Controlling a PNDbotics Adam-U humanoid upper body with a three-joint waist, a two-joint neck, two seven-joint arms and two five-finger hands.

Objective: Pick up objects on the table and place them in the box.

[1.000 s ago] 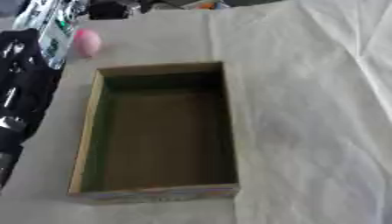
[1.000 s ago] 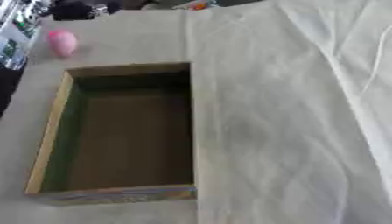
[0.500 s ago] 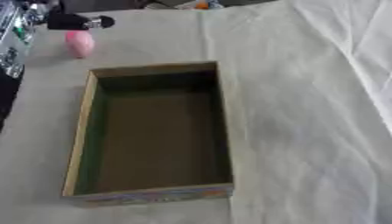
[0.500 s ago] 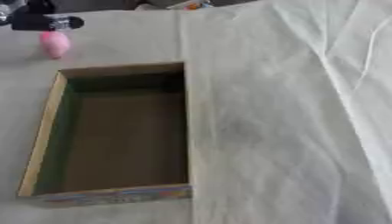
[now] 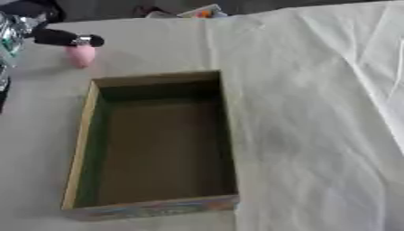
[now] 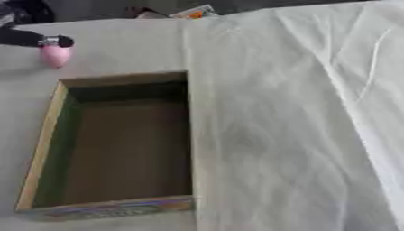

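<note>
Box: an open rectangular cardboard box [image 5: 150,144] with a green-tinted inner wall was seen lying on the table [image 5: 315,135], which was covered by a creased white cloth; nothing was seen inside it.
Pink object: a small rounded pink object [image 5: 80,55] was seen beyond the box's far left corner, apart from the box, seemingly on the cloth.
Left hand: the black and silver left hand [image 5: 67,39] was seen at the upper left, beyond the box's far left corner; one dark finger was held out straight just above the pink object, touching or nearly touching its top. Whether the pink object was grasped could not be told, since the rest of the hand was cut off by the edge.
Far edge: a small coloured item [image 5: 204,11] was seen beyond the box, at the cloth's far edge.
</note>
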